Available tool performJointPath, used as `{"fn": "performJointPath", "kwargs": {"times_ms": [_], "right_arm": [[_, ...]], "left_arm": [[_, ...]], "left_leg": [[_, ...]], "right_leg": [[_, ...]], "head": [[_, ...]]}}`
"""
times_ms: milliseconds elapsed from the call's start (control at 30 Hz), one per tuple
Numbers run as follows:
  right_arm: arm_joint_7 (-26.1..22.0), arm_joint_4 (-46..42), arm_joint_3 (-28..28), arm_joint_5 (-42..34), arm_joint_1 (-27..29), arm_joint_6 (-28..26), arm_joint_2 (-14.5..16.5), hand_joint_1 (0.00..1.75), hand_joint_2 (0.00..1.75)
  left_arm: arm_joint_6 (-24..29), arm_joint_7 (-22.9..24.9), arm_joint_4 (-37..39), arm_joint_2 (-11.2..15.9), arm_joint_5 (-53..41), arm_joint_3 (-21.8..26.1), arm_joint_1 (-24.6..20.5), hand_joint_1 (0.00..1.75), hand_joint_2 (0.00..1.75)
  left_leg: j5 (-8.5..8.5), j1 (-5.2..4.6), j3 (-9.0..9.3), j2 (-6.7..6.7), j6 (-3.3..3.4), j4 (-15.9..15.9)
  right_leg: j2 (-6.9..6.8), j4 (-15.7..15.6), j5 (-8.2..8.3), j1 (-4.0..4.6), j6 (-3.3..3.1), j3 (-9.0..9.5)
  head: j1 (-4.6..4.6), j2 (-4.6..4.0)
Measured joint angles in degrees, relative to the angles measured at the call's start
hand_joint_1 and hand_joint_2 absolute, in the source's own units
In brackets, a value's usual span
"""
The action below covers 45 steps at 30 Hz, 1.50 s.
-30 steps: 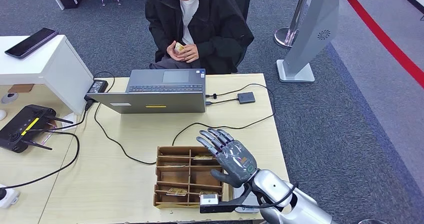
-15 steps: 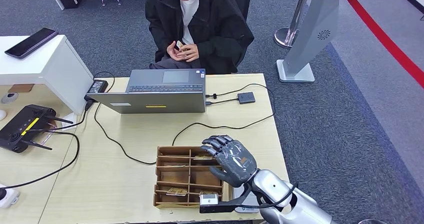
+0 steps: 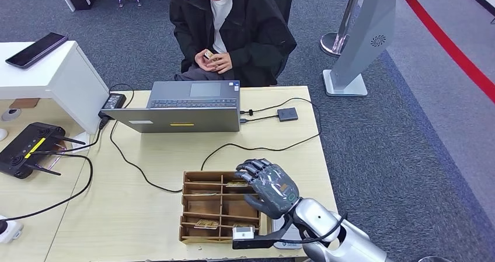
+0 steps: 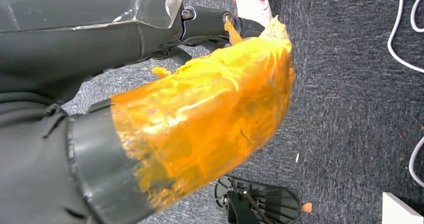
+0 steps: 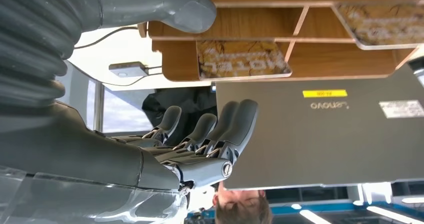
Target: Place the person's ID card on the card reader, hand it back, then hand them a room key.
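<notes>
Curled and holding nothing, right hand (image 3: 268,186) hangs over the tray's (image 3: 190,205) far right slot so I can pinch the key (image 5: 242,60) lying there; the person (image 3: 233,23) holds the ID (image 3: 208,54).

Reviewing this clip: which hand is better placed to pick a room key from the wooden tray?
Right. The right hand hovers with fingers curled over the wooden tray's far right compartments, where a key card lies.
</notes>
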Motion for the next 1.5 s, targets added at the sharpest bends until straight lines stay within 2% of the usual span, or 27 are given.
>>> {"fn": "performJointPath", "kwargs": {"times_ms": [400, 767, 867, 967, 1033, 1300, 1500], "right_arm": [[-0.6, 0.0, 0.0, -1.4, -0.1, 1.2, 0.5, 0.65, 1.75], [-0.8, 0.7, 0.1, -1.5, -0.5, 1.4, 0.8, 0.72, 1.75], [-0.8, 1.0, 0.1, -1.5, -0.7, 1.5, 1.0, 0.88, 1.75], [-0.8, 1.2, 0.1, -1.5, -0.9, 1.8, 1.0, 1.21, 1.75], [-0.7, 1.3, 0.1, -1.4, -1.0, 2.1, 1.0, 1.34, 1.75], [-0.5, 1.9, 0.3, -1.2, -1.8, 2.3, 1.2, 1.47, 1.75], [-0.5, 2.0, 0.3, -1.1, -1.9, 2.3, 1.2, 1.49, 1.75]], "left_arm": [[0.0, 0.0, 0.0, 0.0, 0.2, 0.0, 0.0, 0.0, 0.0], [0.0, 0.0, 0.0, 0.0, 0.2, 0.0, 0.0, 0.0, 0.0], [0.0, 0.0, 0.0, 0.0, 0.2, 0.0, 0.0, 0.0, 0.0], [0.0, 0.0, 0.0, 0.0, 0.3, 0.0, 0.0, 0.0, 0.0], [0.0, 0.0, 0.0, 0.0, 0.4, 0.0, 0.0, 0.0, 0.0], [0.0, 0.0, 0.0, 0.0, 0.6, 0.0, 0.0, 0.0, 0.0], [0.0, -0.1, 0.0, 0.0, 0.7, 0.0, 0.0, 0.0, 0.0]], "left_leg": [[0.0, 0.0, 0.0, 0.0, 0.0, 0.0], [0.0, 0.0, 0.0, 0.0, 0.0, 0.0], [0.0, 0.0, 0.0, 0.0, 0.0, 0.0], [0.0, 0.0, 0.0, 0.0, 0.0, 0.0], [0.0, 0.0, 0.0, 0.0, 0.0, 0.0], [0.0, 0.0, 0.0, 0.0, 0.0, 0.0], [0.0, 0.0, 0.0, 0.0, 0.0, 0.0]], "right_leg": [[0.0, 0.0, 0.0, 0.0, 0.0, 0.0], [0.0, 0.0, 0.0, 0.0, 0.0, 0.0], [0.0, 0.0, 0.0, 0.0, 0.0, 0.0], [0.0, 0.0, 0.0, 0.0, 0.0, 0.0], [0.0, 0.0, 0.0, 0.0, 0.0, 0.0], [0.0, 0.0, 0.0, 0.0, 0.0, 0.0], [0.0, 0.0, 0.0, 0.0, 0.0, 0.0]], "head": [[0.0, 0.0], [0.0, 0.0], [0.0, 0.0], [0.01, 0.0], [0.01, 0.0], [0.01, 0.0], [-0.01, 0.0]]}}
